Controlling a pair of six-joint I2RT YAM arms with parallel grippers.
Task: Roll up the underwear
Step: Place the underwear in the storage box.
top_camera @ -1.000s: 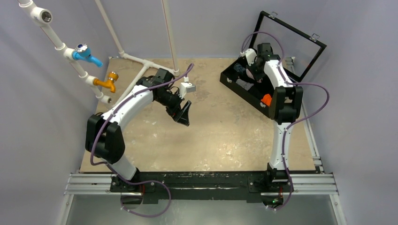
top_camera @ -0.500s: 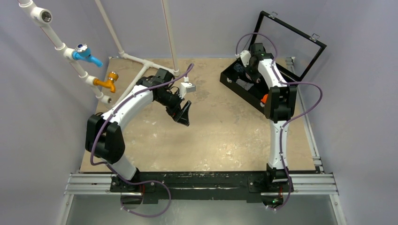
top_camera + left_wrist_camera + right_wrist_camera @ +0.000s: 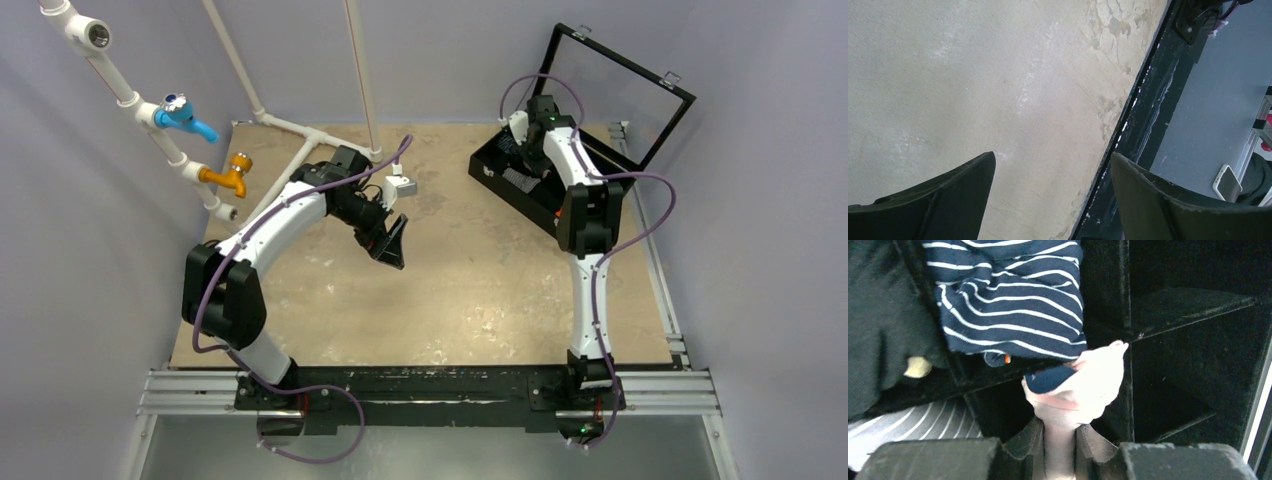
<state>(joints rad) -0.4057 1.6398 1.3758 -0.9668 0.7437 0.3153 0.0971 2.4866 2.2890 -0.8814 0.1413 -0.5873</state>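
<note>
Underwear [image 3: 1083, 382] pinched by right claw [image 3: 1060, 439] over black case [image 3: 1183, 355], left claw [image 3: 1052, 159] agape above tabletop [image 3: 973, 75]

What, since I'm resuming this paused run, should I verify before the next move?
1. Grip: right fingers shut on the underwear, pink fabric pinched between them: ok.
2. Fabric clear of the box divider: cannot tell; it hangs right at one.
3. The navy striped cloth outside the grip: ok.
4. The left fingers open and empty above the table: ok.
5. Whole garment lifted: cannot tell; only a bunch shows.
</note>
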